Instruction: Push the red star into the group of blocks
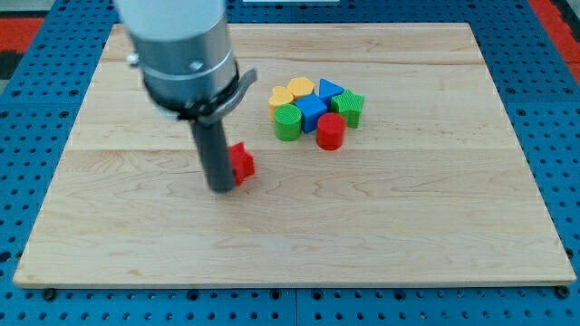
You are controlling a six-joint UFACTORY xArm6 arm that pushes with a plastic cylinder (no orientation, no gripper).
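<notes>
Here my tip (221, 188) stands on the wooden board (435, 235), touching the red star (242, 162) on the star's side toward the view's left. The rod carries no pincer at all, so nothing is gripped; it only presses against the star.

The red star sits left of the board's centre, well apart from the group of blocks toward the view's upper right. That group is packed tight: a green cylinder (287, 122) at its near-left corner, a yellow heart (282, 96) and a second yellow block (302, 88) behind it, a blue cube (313, 110) in the middle, a blue triangle (330, 89) at the back, a green block (350, 106) on the right and a red cylinder (330, 131) in front.
</notes>
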